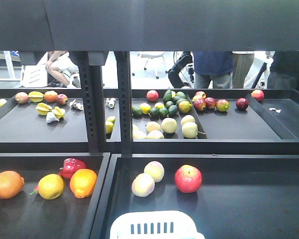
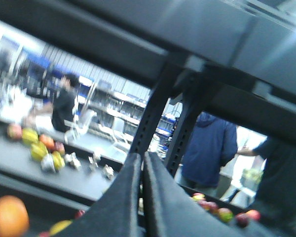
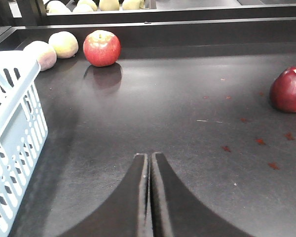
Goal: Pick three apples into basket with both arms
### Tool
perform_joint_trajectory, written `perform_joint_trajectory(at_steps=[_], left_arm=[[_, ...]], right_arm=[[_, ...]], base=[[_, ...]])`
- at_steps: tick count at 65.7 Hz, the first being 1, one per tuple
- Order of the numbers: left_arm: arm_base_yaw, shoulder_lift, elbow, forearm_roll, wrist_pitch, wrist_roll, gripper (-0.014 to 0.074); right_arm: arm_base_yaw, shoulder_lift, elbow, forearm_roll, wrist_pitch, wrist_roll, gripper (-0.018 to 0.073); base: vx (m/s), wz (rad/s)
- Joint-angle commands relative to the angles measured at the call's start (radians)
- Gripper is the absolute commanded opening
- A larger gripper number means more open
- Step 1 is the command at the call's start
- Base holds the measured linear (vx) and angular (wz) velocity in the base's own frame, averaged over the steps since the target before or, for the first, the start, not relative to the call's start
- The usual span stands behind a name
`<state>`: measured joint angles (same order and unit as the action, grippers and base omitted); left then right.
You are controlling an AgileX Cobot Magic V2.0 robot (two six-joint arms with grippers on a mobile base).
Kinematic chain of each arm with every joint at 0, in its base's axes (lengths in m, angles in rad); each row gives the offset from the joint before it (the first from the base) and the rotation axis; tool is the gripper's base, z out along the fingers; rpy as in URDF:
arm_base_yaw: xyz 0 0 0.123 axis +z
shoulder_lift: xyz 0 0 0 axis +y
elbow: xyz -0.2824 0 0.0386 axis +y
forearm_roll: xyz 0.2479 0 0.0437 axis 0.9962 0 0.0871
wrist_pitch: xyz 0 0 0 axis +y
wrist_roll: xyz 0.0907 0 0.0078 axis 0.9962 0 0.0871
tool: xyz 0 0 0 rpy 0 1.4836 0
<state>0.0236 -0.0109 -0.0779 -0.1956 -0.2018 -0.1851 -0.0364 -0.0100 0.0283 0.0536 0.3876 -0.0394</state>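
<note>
We start at the left tray (image 1: 97,199). An orange-red fruit (image 1: 8,184), a lemon (image 1: 51,186) and an orange (image 1: 83,182) lie in a row across its middle. A red pepper (image 1: 71,166) sits just behind the orange.

The left gripper (image 2: 141,157) is raised and tilted, pointing at a perforated shelf post (image 2: 150,118). Its fingers are pressed together, with nothing between them.

On the right tray (image 1: 249,209), the basket (image 1: 157,224) stands at the front edge, toward the front-left corner. Its slotted wall faces the fruit, and we cannot see its inside. Two pale apples (image 1: 154,171) (image 1: 143,184) lie just beside each other near the back edge, left of centre. A red apple (image 1: 188,179) rests upright just to their right, apart from both.

All three apples also appear in the right wrist view, which shows the basket (image 3: 15,143) along its left side. There, the right gripper (image 3: 149,155) hangs low over the tray floor, to the right of the basket, pointing toward the back edge. Its fingers are clenched flat against each other and hold nothing. A dark red apple (image 3: 288,90) lies alone farther right, well apart from the others.
</note>
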Motion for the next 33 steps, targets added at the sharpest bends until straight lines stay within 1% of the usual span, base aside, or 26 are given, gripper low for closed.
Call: perform_joint_trajectory(at_steps=[1,3,5,8,13,15,17,21,22,26,28,29,31,32,33], left_arm=[[0.002,-0.011,-0.097,0.184,-0.047,0.004,-0.0006],[0.002,-0.005,-0.121,0.233,-0.038,0.006,-0.0006],[0.002,0.010,-0.158,0.290,-0.002,0.006,-0.0006],[0.001,0.050,-0.220,0.358,0.087,0.005,-0.0005],[0.001,0.150,-0.320,0.414,0.240,0.010,-0.0005],[0.001,0.193,-0.371,0.431,0.281,0.015,-0.0005],[0.001,0.238,-0.411,0.431,0.314,0.031,-0.0005],[-0.009,0.339,-0.503,0.417,0.379,0.103,-0.0005],[-0.012,0.372,-0.523,0.412,0.390,0.134,-0.0005],[-0.030,0.458,-0.613,0.354,0.438,0.242,-0.0005],[-0.045,0.500,-0.651,0.318,0.474,0.311,-0.0005],[-0.051,0.531,-0.671,0.296,0.490,0.366,-0.0005],[-0.064,0.571,-0.718,0.236,0.526,0.443,-0.0005],[-0.073,0.600,-0.746,0.196,0.555,0.503,-0.0008],[-0.080,0.620,-0.764,0.163,0.575,0.543,-0.0008]], right_arm=[[-0.006,-0.009,-0.003,-0.001,-0.071,-0.008,-0.0004],[-0.006,-0.009,-0.003,-0.001,-0.071,-0.008,-0.0004],[-0.006,-0.009,-0.003,-0.001,-0.071,-0.008,-0.0004],[-0.006,-0.009,-0.003,-0.001,-0.071,-0.008,-0.0004],[-0.006,-0.009,-0.003,-0.001,-0.071,-0.008,-0.0004],[-0.006,-0.009,-0.003,-0.001,-0.071,-0.008,-0.0004],[-0.006,-0.009,-0.003,-0.001,-0.071,-0.008,-0.0004],[-0.006,-0.009,-0.003,-0.001,-0.071,-0.008,-0.0004],[-0.006,-0.009,-0.003,-0.001,-0.071,-0.008,-0.0004],[-0.006,-0.009,-0.003,-0.001,-0.071,-0.008,-0.0004],[-0.006,-0.009,-0.003,-0.001,-0.071,-0.008,-0.0004],[-0.006,-0.009,-0.003,-0.001,-0.071,-0.008,-0.0004],[-0.006,-0.009,-0.003,-0.001,-0.073,-0.008,-0.0004],[-0.006,-0.009,-0.003,-0.001,-0.073,-0.008,-0.0004],[-0.006,-0.009,-0.003,-0.001,-0.073,-0.008,-0.0004]], base=[[0.00,0.00],[0.00,0.00],[0.00,0.00],[0.00,0.00],[0.00,0.00],[0.00,0.00],[0.00,0.00],[0.00,0.00],[0.00,0.00],[0.00,0.00],[0.00,0.00],[0.00,0.00],[0.00,0.00],[0.00,0.00],[0.00,0.00]])
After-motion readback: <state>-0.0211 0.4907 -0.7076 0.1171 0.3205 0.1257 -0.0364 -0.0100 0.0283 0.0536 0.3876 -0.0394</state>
